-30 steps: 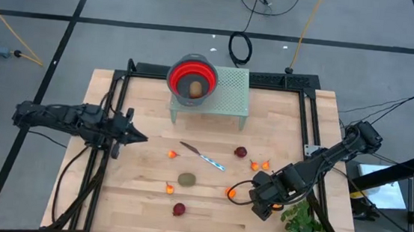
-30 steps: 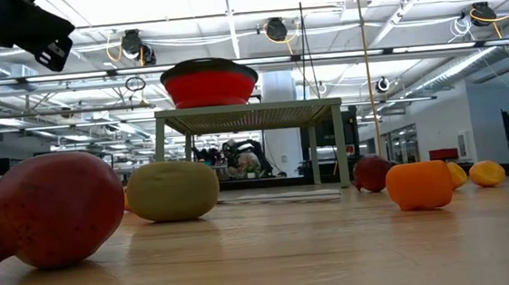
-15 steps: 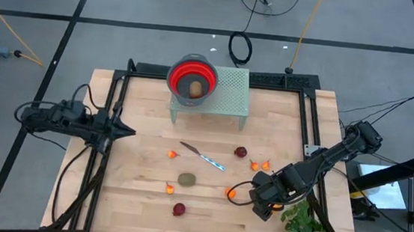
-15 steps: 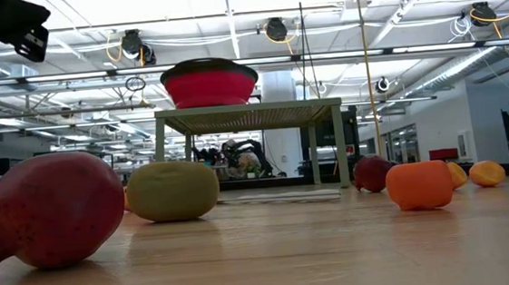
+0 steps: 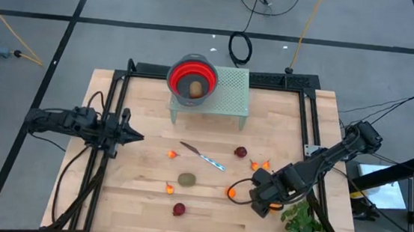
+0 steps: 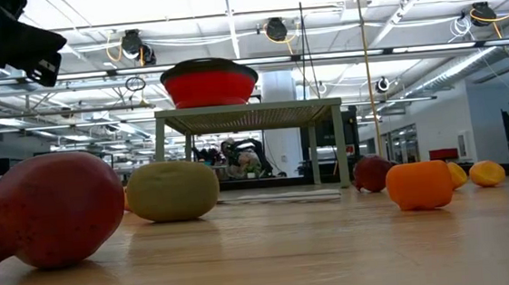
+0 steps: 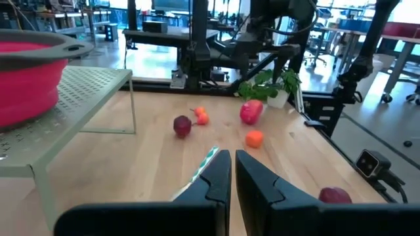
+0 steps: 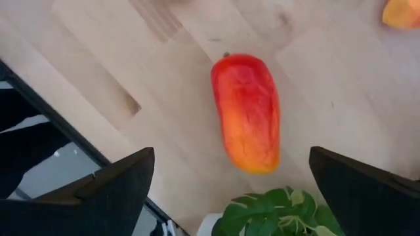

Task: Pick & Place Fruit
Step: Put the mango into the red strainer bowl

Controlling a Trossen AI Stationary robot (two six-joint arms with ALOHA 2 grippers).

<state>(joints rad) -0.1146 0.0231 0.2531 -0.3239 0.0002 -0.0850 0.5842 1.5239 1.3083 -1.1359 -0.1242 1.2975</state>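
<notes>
My right gripper is open and points down over the longer red-orange piece, one finger on each side, not touching it. In the high view this piece shows only partly under that gripper, beside the plant. My left gripper is shut, hovers over the table's left part and points right. On the table lie dark red round pieces, an olive-brown oval and tiny orange pieces. Another oval sits in the red bowl.
The red bowl stands on a pale green perforated rack at the far middle. A thin silver knife lies mid-table. The green leafy plant stands at the near right corner, close to my right gripper. A black frame borders the table.
My left gripper drew back toward the table's left edge, then came toward the right again, ending close to where it began. The fruit pieces have stayed where they were.
</notes>
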